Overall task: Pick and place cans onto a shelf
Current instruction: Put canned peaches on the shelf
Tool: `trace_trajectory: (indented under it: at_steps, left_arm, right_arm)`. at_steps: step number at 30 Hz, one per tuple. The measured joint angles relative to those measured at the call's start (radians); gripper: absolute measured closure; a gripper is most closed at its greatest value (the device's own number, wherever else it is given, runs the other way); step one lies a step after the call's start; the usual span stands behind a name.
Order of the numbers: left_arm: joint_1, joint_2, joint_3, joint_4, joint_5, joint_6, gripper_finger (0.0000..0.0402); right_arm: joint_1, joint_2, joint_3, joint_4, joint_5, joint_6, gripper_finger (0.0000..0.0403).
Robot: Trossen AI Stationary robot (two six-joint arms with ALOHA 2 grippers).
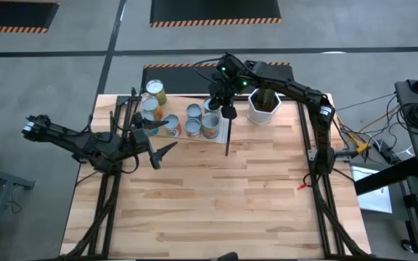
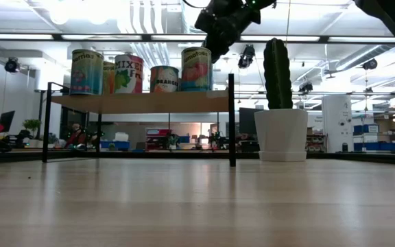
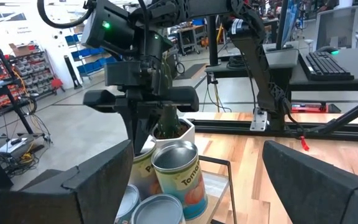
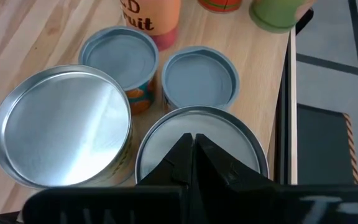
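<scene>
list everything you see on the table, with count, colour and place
cans: at least six visible, silver tops with yellow, blue and orange labels, standing on the shelf at the table's far edge
shelf: one, pale wood top on thin black legs, far side of the table, left of the pot
cactus pot: one, white, with a green cactus, right of the shelf
table: one, light wood planks, near half bare
left end effector: open, beside the shelf's left end, holding nothing
right end effector: shut, above the cans at the shelf's right end
</scene>
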Motion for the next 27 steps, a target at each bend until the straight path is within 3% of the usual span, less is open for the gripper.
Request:
trace_trajectory:
  at_steps: [27]
  left_arm:
    - [0.000,0.000,0.000,0.000,0.000,-0.015,0.0063]
  right_arm:
    - [0.023,-0.019,0.041,-0.042,0.012,0.001,0.0394]
